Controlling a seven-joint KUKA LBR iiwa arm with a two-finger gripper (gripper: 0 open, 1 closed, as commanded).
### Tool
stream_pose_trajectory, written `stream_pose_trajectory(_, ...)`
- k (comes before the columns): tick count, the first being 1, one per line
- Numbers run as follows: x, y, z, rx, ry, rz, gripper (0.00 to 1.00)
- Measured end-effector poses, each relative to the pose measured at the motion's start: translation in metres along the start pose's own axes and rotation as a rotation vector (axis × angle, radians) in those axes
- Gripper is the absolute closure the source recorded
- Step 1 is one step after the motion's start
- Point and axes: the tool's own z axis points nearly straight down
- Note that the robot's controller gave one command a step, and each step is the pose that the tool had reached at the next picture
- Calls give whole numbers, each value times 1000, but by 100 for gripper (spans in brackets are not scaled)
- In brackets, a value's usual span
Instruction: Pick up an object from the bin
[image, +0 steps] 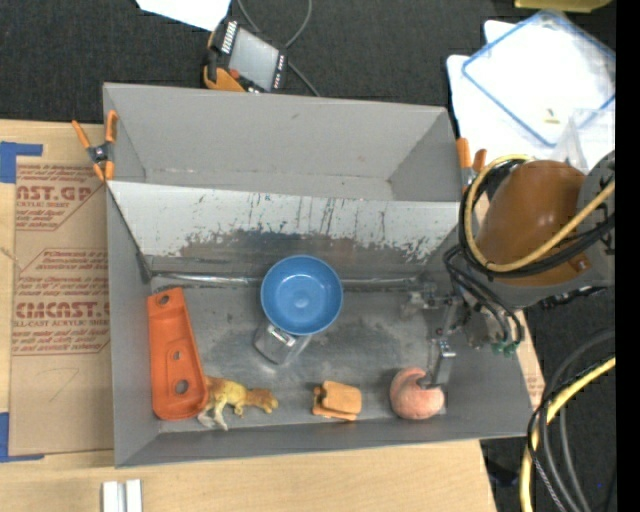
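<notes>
Presently, the arm enters from the right of the view, with its brown wrist cover and looped yellow and black cables above the right rim of the grey metal bin (270, 140). The gripper (438, 377) hangs low in the bin's lower-right corner, its tip touching the upper right edge of a pink peach-like toy fruit (413, 398). The fruit rests on the bin floor close to the front wall. Whether the gripper is open or closed cannot be told from this angle, nor whether it has any hold on the fruit. Left of the fruit, apart from it along the front wall, lies a small tan sandwich toy (336, 400), and beyond that a yellow toy animal (235, 400). A long orange plastic piece (172, 355) with two holes lies along the left wall, its lower end just beside the animal. At mid-floor a blue bowl (301, 293) sits open side up, and a clear plastic cup (275, 345) touches its lower-left edge.
</notes>
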Motion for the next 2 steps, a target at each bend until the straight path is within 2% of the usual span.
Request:
stream_pose_trajectory(1, 0, 0, 0, 0, 0, 0, 0)
stream_pose_trajectory(2, 5, 18, 93, -4, 9, -79, 0)
